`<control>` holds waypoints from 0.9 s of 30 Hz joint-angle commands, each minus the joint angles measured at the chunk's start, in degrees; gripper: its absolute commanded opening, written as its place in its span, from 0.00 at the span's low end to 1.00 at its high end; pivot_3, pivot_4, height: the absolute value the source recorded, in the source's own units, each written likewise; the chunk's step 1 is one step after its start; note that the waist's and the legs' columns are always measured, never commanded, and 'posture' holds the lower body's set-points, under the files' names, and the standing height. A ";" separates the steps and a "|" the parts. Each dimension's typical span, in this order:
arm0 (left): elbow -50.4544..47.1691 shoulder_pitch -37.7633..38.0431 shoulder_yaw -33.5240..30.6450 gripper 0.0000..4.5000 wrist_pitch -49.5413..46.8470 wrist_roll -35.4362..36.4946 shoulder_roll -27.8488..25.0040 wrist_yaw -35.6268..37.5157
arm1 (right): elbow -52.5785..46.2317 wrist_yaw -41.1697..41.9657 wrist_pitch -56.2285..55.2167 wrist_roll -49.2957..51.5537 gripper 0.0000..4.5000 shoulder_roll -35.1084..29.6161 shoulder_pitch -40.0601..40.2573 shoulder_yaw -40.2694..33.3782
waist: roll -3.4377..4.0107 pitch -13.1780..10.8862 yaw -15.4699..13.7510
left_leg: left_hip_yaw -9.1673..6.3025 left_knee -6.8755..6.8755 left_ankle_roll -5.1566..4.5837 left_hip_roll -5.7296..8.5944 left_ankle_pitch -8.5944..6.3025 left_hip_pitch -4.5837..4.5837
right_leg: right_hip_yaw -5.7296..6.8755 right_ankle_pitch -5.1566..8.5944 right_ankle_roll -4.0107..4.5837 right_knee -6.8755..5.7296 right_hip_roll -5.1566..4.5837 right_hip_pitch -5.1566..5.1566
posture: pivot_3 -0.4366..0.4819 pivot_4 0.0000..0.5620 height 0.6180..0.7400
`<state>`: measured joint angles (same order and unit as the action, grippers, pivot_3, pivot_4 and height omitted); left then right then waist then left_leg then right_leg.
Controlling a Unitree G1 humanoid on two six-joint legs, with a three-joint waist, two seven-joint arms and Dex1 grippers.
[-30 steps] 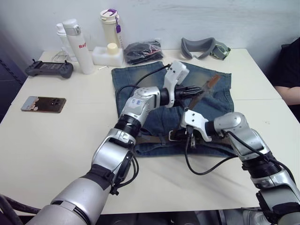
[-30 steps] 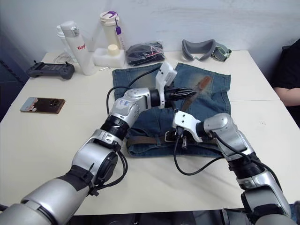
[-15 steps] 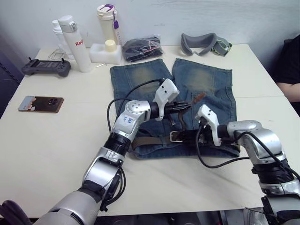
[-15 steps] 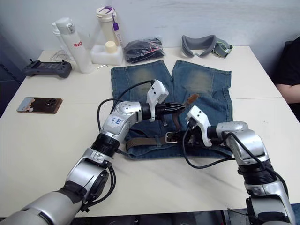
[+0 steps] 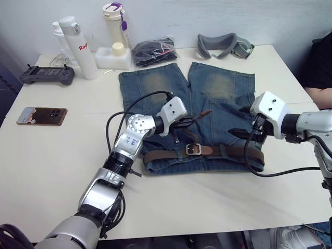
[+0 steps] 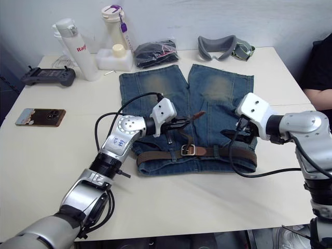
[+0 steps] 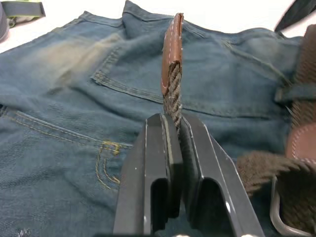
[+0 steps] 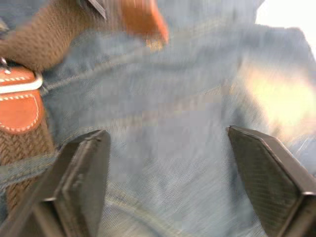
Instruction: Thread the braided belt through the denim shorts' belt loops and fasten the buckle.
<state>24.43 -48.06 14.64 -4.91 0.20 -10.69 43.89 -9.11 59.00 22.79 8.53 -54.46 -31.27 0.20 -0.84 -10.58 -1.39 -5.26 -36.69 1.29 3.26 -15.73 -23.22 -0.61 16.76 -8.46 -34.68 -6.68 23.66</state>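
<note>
The denim shorts (image 5: 218,88) lie flat on the table with the waistband nearest me. The braided belt (image 5: 233,152) runs along the waistband, under a belt loop (image 7: 295,92). Its silver buckle (image 5: 193,149) sits at the middle of the waist. From the buckle the belt's free end rises to its leather tip (image 7: 172,59). My left gripper (image 7: 172,118) is shut on that free end just below the tip, above the shorts' middle (image 5: 188,122). My right gripper (image 6: 232,136) hovers open over the shorts' right side, its fingers (image 8: 84,168) wide apart and holding nothing.
A phone (image 5: 41,115) and a controller (image 5: 46,75) lie at the table's left. Bottles (image 5: 72,46), a black bundle (image 5: 153,51) and a grey headset (image 5: 223,44) line the far edge. A person's arm (image 5: 319,88) shows at the right edge.
My right gripper has opened and drawn back to the right, away from the buckle. My left gripper, still holding the belt end, has come lower and nearer me. The camera has shifted.
</note>
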 commanded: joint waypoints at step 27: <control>1.18 -4.16 9.03 0.00 23.19 -14.74 -11.51 8.07 | -7.01 -6.95 -9.41 -17.02 0.84 6.42 7.71 13.73 | 0.00 -0.01 0.06 | -0.11 -0.46 -0.08 0.01 0.03 -0.01 | -0.04 -0.08 0.03 -0.48 0.06 -0.06 | 0.48 0.27 1.00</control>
<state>26.22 -51.79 23.55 17.40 -16.15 -21.53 49.53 -15.08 52.82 13.94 -8.13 -48.53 -23.26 15.01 -0.83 -10.59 -1.33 -5.37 -37.16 1.20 3.28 -15.70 -23.23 -0.65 16.68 -8.43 -35.16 -6.62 23.59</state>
